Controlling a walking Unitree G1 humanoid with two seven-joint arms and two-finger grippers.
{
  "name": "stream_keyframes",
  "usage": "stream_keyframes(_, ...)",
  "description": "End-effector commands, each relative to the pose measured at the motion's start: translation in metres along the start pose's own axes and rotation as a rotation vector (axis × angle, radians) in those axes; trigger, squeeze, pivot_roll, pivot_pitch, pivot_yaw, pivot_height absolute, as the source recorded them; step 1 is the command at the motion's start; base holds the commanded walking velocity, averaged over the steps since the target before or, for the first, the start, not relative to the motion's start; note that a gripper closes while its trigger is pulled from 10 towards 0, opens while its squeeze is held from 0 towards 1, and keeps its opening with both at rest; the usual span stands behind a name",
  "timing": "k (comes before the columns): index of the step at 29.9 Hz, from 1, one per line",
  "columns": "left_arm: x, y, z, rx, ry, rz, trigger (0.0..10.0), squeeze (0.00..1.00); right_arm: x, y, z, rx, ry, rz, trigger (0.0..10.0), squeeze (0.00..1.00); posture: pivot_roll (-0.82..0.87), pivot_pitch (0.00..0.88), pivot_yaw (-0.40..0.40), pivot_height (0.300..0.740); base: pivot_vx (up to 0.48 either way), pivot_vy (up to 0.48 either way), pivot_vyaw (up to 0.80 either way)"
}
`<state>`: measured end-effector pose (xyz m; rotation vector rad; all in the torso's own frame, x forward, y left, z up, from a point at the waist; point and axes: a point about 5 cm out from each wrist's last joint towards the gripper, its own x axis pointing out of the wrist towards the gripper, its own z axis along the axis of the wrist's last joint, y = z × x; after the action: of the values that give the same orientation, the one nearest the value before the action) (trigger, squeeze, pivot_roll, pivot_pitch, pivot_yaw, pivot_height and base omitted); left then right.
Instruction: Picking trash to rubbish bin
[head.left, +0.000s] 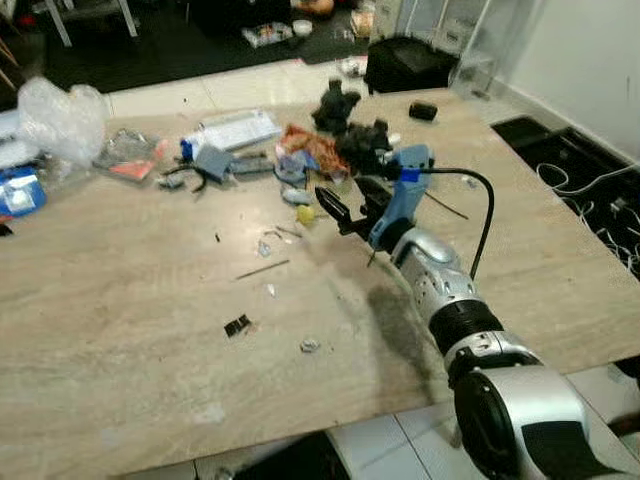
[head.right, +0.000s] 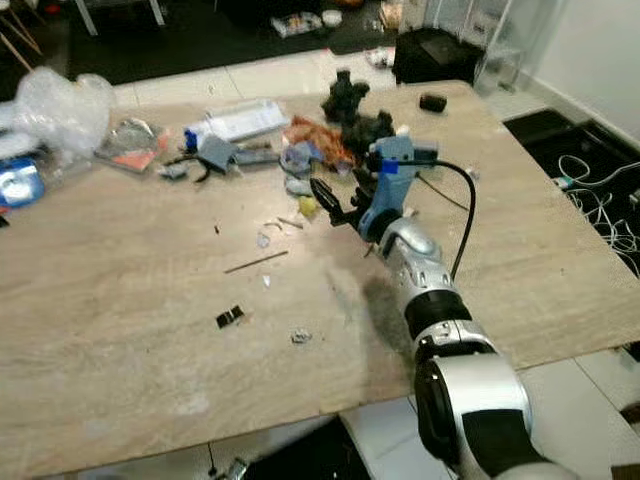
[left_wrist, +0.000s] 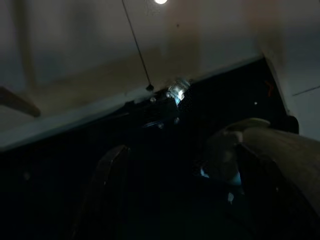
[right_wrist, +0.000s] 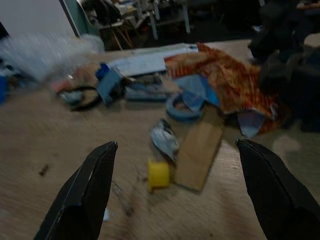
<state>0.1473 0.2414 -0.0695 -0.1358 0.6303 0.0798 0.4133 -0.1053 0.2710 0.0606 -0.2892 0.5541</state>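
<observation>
Trash: yellow block (right_wrist: 158, 174), cardboard strip (right_wrist: 199, 151) and orange wrapper (right_wrist: 227, 77), upper middle of the table (head.left: 120, 330).
Right gripper (right_wrist: 175, 192): fingers spread wide, empty, above the table just short of the yellow block.
Left gripper (left_wrist: 190, 200): dark; spread cannot be told.

Head views downward over table (head.left: 120, 300)

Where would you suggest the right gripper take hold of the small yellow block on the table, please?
Across its two flat side faces, coming down from above. The small yellow block lies alone on the table, blocky and short; the right gripper is open and just short of it, with brown cardboard close beside it.
</observation>
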Motion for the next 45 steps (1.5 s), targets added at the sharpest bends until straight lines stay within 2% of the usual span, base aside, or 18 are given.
stream_keyframes(1, -0.009, 0.012, -0.005, 0.003, -0.004, 0.037, 10.0, 0.0, 0.001, 0.0, -0.001, -0.02, 0.012, -0.013, 10.0, 0.0, 0.06, 0.462, -0.011, 0.74, 0.0, 0.0, 0.0)
stream_keyframes(5, -0.013, 0.023, 0.004, 0.025, -0.069, 0.062, 10.0, 0.0, 0.003, -0.003, 0.005, -0.012, -0.006, -0.034, 10.0, 0.0, 0.08, 0.503, -0.013, 0.74, 0.0, 0.0, 0.0)
stream_keyframes(10, -0.017, 0.026, 0.009, 0.037, -0.111, 0.067, 10.0, 0.0, 0.004, -0.001, 0.004, -0.009, 0.003, -0.024, 10.0, 0.0, 0.09, 0.519, -0.018, 0.74, 0.0, 0.0, 0.0)
stream_keyframes(26, -0.027, 0.017, 0.007, 0.041, -0.159, 0.06, 10.0, 0.0, 0.017, 0.016, 0.016, 0.008, -0.034, 0.048, 10.0, 0.0, 0.09, 0.549, -0.037, 0.74, 0.0, 0.0, 0.0)
stream_keyframes(31, -0.029, 0.014, 0.006, 0.043, -0.164, 0.053, 10.0, 0.0, 0.021, 0.022, 0.015, -0.003, -0.007, 0.045, 10.0, 0.0, 0.09, 0.558, -0.043, 0.74, 0.0, 0.0, 0.0)
stream_keyframes(33, -0.03, 0.012, 0.005, 0.044, -0.166, 0.05, 10.0, 0.0, 0.023, 0.025, 0.012, -0.039, 0.026, 0.043, 10.0, 0.0, 0.09, 0.561, -0.045, 0.74, 0.0, 0.0, 0.0)
stream_keyframes(35, -0.031, 0.012, 0.005, 0.044, -0.165, 0.049, 10.0, 0.0, 0.025, 0.028, 0.011, -0.052, 0.043, 0.039, 9.6, 0.0, 0.1, 0.565, -0.047, 0.74, 0.0, 0.0, 0.0)
stream_keyframes(36, -0.032, 0.011, 0.004, 0.044, -0.165, 0.049, 10.0, 0.0, 0.027, 0.03, 0.012, -0.076, 0.059, 0.031, 3.3, 0.0, 0.09, 0.569, -0.048, 0.74, 0.0, 0.0, 0.0)
stream_keyframes(37, -0.032, 0.011, 0.004, 0.044, -0.165, 0.049, 10.0, 0.0, 0.027, 0.03, 0.012, -0.076, 0.059, 0.031, 3.3, 0.0, 0.09, 0.569, -0.048, 0.74, 0.0, 0.0, 0.0)
stream_keyframes(38, -0.032, 0.011, 0.004, 0.044, -0.165, 0.049, 10.0, 0.0, 0.028, 0.032, 0.012, -0.081, 0.062, 0.03, 2.4, 0.0, 0.09, 0.569, -0.048, 0.74, 0.0, 0.0, 0.0)
stream_keyframes(39, -0.033, 0.01, 0.003, 0.044, -0.164, 0.048, 10.0, 0.0, 0.029, 0.032, 0.014, -0.091, 0.067, 0.025, 0.0, 0.0, 0.09, 0.571, -0.051, 0.74, 0.0, 0.0, 0.0)
stream_keyframes(45, -0.032, 0.007, 0.004, 0.04, -0.164, 0.044, 10.0, 0.0, 0.034, 0.031, 0.024, -0.093, 0.063, -0.009, 0.0, 0.0, 0.08, 0.571, -0.059, 0.74, 0.0, 0.0, 0.0)
